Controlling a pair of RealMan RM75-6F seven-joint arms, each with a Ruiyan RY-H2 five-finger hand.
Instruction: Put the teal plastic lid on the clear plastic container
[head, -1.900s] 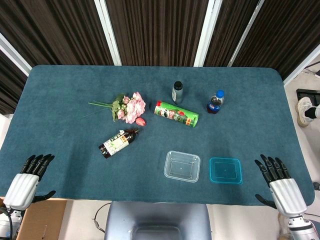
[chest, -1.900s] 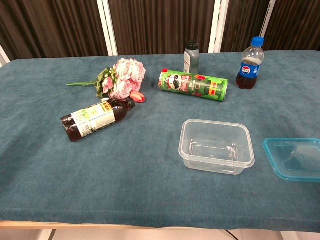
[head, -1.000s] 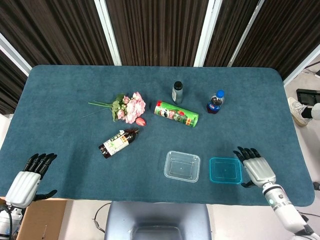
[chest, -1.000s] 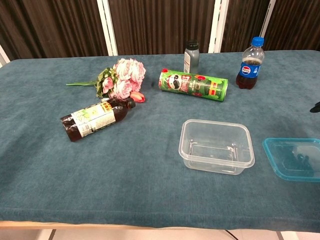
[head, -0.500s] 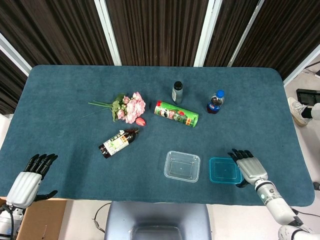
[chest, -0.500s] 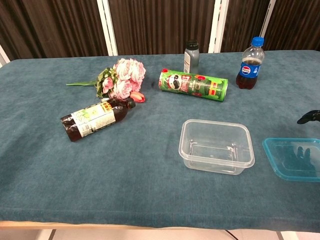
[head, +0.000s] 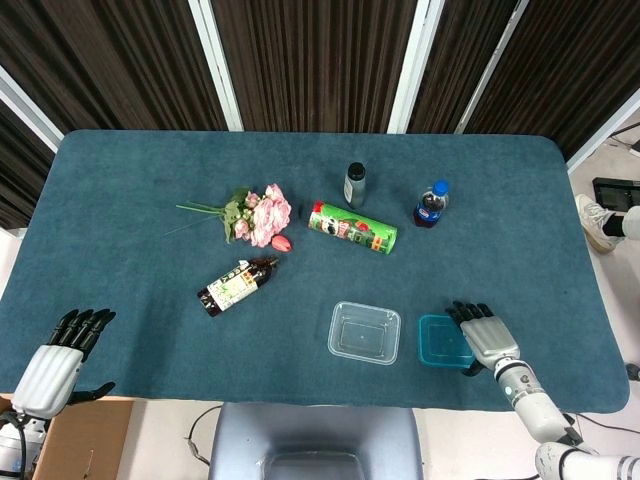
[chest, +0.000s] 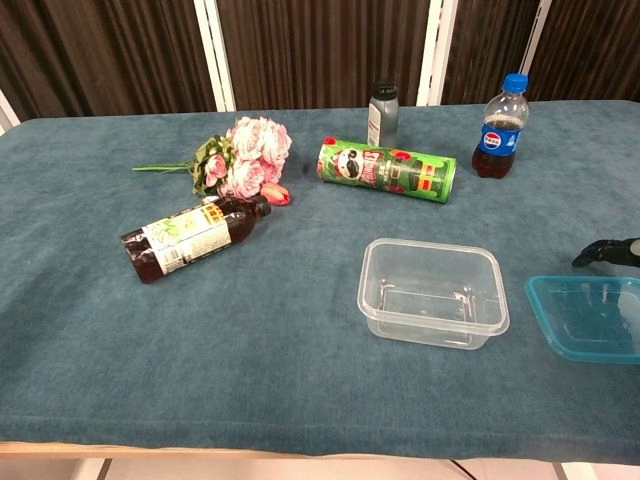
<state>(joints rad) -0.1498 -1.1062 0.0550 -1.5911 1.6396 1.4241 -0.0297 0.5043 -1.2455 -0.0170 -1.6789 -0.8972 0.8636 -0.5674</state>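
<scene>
Right robot hand (head: 482, 335): we see it released, fingers spread over the flat square teal plastic lid (head: 441, 341).
Left robot hand (head: 56, 358): released, over the worktop (head: 150, 300) edge.
Clear rectangular plastic container (head: 364, 333): uncovered, just beside lid.

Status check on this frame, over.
Right hand open over teal lid, no grip. Left hand idle, open. Clear container uncovered, path clear.

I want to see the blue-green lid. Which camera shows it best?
The chest view: the teal lid lies big and near, though the picture's right edge cuts it. The head view shows it small, partly under the right hand.
</scene>
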